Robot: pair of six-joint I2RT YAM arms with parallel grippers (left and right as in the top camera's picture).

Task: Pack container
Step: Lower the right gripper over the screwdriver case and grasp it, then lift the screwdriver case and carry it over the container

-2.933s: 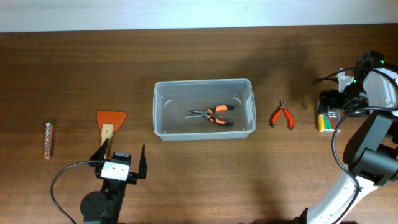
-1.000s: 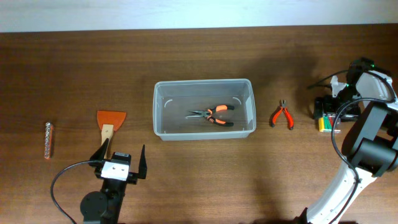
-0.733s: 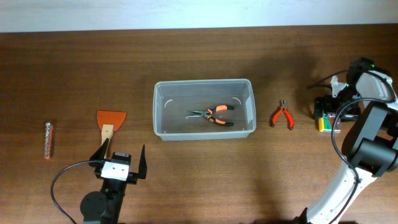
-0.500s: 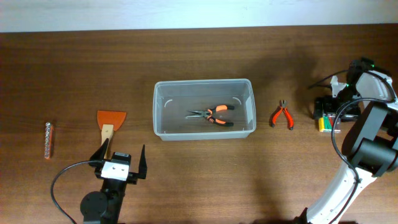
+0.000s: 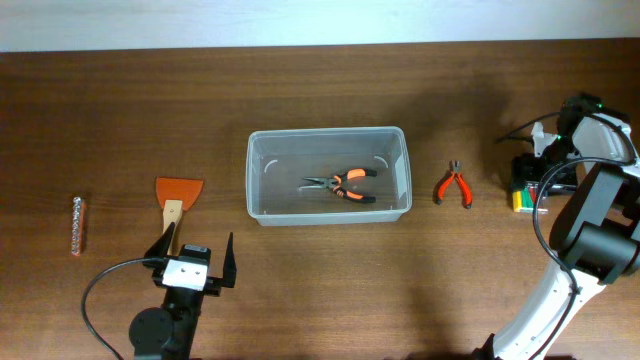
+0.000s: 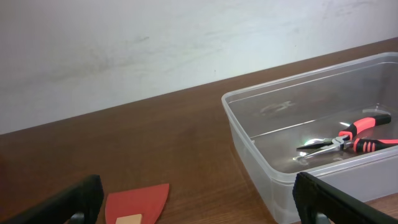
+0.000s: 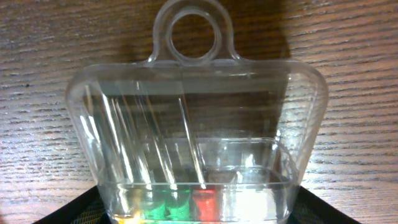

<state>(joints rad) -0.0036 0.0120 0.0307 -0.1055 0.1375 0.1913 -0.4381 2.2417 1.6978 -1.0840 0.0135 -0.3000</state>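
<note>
The container point(image 5: 328, 132) is a large clear tub at the table's middle, also in the left wrist view point(image 6: 245, 130). Orange-handled long-nose pliers point(image 5: 340, 186) lie inside it point(image 6: 351, 140). Small red cutters point(image 5: 453, 186) lie on the table to its right. My right gripper point(image 5: 528, 178) is open and low over a small clear bit case point(image 5: 522, 198), a finger on each side of it. The right wrist view shows the case point(image 7: 196, 118) with yellow, green and red bits between the fingers point(image 7: 199, 214). My left gripper point(image 5: 195, 258) is open and empty near the front left point(image 6: 199, 208).
An orange scraper with a pale handle point(image 5: 178, 195) lies just beyond my left gripper point(image 6: 137, 202). A packet of drill bits point(image 5: 79, 224) lies at the far left. The right arm's cable and body point(image 5: 590, 240) fill the right edge. A pale wall point(image 6: 186, 37) runs behind the table.
Over about three seconds my right gripper moved left and down to straddle the small bit case. In the last second it barely moved. The left arm stayed still.
</note>
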